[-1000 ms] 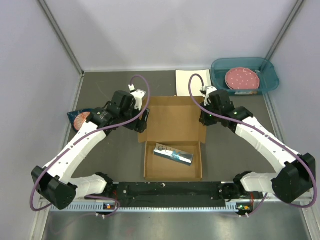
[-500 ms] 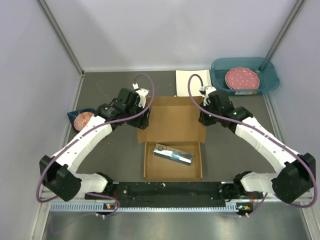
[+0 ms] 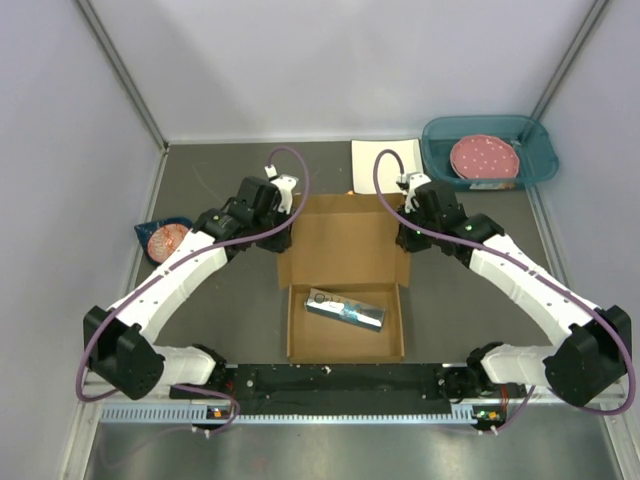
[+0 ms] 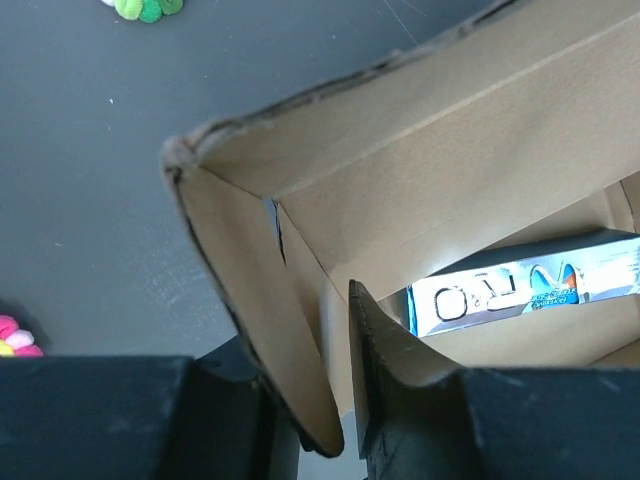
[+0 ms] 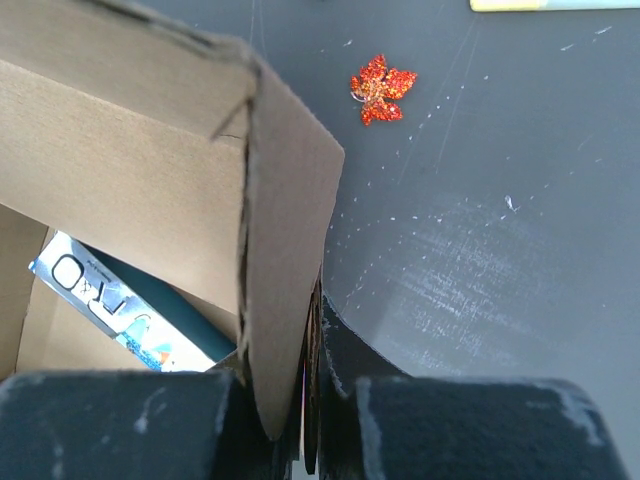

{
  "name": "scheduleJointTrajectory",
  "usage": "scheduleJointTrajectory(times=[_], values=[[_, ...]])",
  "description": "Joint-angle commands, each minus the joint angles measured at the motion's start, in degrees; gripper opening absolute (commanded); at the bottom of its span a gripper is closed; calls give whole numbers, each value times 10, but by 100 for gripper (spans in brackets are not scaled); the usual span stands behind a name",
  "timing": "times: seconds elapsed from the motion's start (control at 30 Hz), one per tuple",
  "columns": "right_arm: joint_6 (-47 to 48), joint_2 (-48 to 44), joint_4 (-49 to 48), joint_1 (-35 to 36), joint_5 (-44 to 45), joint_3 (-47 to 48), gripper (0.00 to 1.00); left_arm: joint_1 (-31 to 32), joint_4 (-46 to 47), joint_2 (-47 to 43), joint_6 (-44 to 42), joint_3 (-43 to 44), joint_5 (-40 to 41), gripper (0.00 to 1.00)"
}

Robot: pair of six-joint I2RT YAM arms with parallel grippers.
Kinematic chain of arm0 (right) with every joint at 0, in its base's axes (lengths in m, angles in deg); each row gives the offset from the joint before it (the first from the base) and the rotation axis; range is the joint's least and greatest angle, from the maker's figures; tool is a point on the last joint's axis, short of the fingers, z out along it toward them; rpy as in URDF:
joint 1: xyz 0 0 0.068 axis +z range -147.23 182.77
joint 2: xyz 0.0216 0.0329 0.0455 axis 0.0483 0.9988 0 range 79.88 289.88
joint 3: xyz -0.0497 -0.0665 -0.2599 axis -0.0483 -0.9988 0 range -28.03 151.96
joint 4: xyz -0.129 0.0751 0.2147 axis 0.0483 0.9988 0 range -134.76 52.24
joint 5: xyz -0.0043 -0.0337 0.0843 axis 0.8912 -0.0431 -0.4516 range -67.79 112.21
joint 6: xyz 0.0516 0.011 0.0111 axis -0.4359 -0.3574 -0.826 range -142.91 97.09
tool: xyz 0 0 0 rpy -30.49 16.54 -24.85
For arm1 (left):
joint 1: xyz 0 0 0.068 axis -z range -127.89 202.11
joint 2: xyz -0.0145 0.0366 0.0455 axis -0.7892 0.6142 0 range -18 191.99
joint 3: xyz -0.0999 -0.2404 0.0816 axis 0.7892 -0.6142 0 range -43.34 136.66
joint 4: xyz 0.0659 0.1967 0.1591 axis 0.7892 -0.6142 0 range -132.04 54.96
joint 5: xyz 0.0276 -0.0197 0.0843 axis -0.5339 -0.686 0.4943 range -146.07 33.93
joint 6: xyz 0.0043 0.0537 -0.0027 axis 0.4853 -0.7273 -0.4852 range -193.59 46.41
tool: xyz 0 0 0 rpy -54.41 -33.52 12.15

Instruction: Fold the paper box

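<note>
Edges first: paper box (image 3: pixel 345 240) sits mid tabletop (image 3: pixel 450 310), tray half toward me, lid panel raised off the table at the tray's far side, its L and R side flaps standing up. On the R flap I see the right end effector (image 5: pixel 310 400) clamped tight on the cardboard. On the L flap the left end effector (image 4: pixel 320 420) straddles the cardboard w/ a narrow gap; can't tell if it's pinching. Grey tabletop shows on both sides of the box. White sheet (image 3: pixel 368 165) lies near the lid's far-right corner. Silver-blue packet (image 3: pixel 346 309) lies in the tray. Teal bin (image 3: pixel 545 150), far right, holds a pink dotted disc (image 3: pixel 484 157).
</note>
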Motion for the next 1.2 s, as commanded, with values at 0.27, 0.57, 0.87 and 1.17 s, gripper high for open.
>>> scheduleJointTrajectory(times=[0.27,0.57,0.87,1.17], values=[[-2,-35,-13,11,8,0,0,-2,34,-30,3,-26,-10,0],[-44,-84,-111,18,61,-52,0,1,320,-151,93,-192,66,0],[-87,-90,-226,25,106,-82,0,45,566,-179,119,-272,172,0],[-120,-95,-306,37,173,-101,0,118,744,-147,97,-321,294,0]])
